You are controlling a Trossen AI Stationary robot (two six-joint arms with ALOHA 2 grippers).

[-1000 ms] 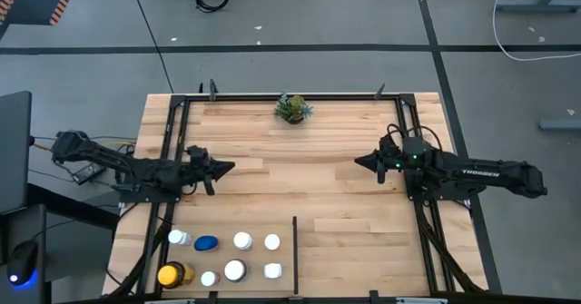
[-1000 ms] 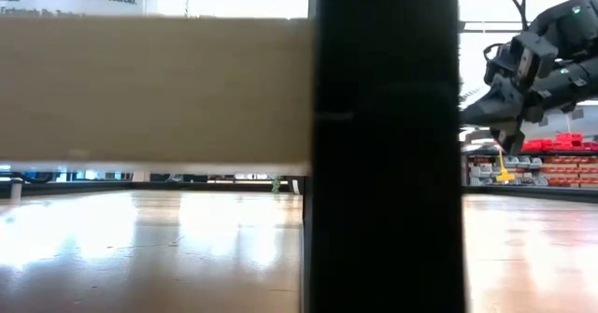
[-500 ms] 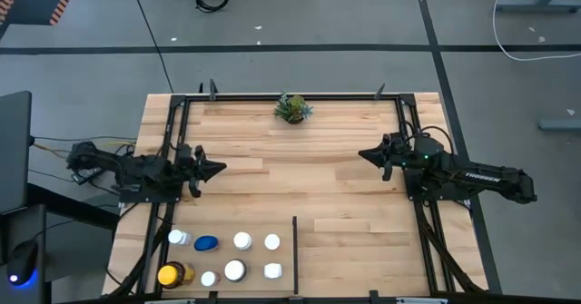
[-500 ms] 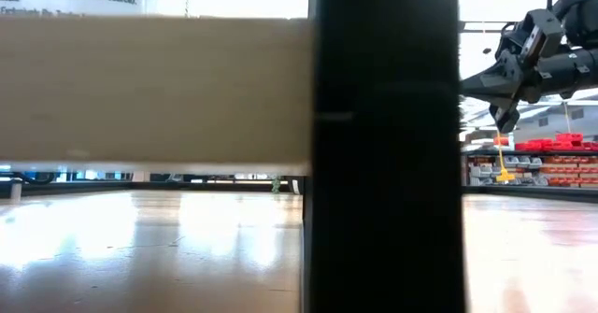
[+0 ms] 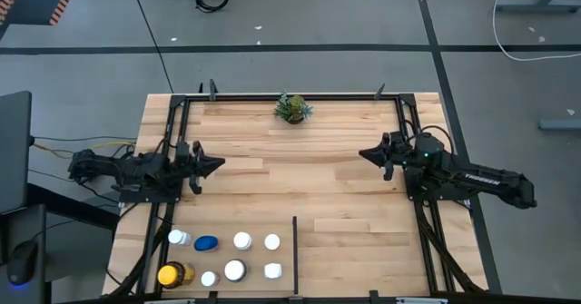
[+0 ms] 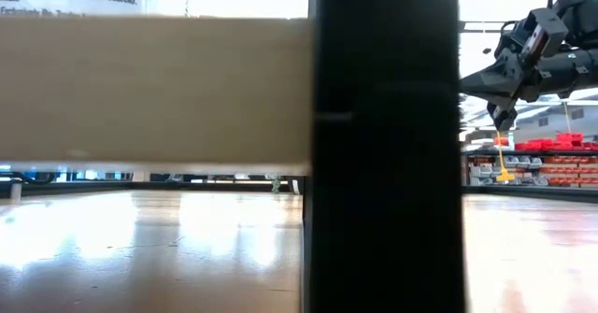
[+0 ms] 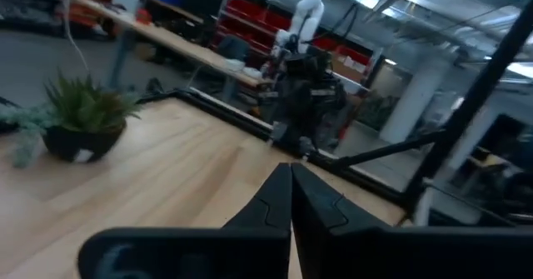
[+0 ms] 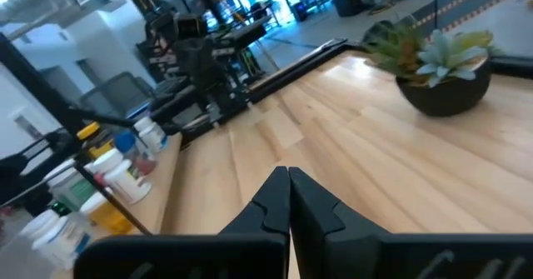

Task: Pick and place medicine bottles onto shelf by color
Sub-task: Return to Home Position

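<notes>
Several medicine bottles stand upright on their bases at the table's near left, left of the short black divider bar (image 5: 294,254). Among them are a blue one (image 5: 206,243), a larger amber one with a yellow lid (image 5: 171,274) and white-capped ones (image 5: 242,240). They also show in the right wrist view (image 8: 112,171). The light-wood shelf surface (image 5: 345,195) is bounded by black rails. My left gripper (image 5: 218,165) is shut and empty above the table's left side; its shut fingers show in its wrist view (image 7: 291,175). My right gripper (image 5: 363,154) is shut and empty above the right side (image 8: 288,175), held high in the low view (image 6: 472,87).
A small green potted plant (image 5: 291,108) stands at the middle of the far edge. Black rails (image 5: 172,141) run along both sides and the far edge. A wood plank and a black bar (image 6: 383,145) block most of the low view.
My left gripper has drawn back toward the table's left edge, staying shut. My right gripper has risen and drawn back a little toward the far right, staying shut. The bottles have not moved.
</notes>
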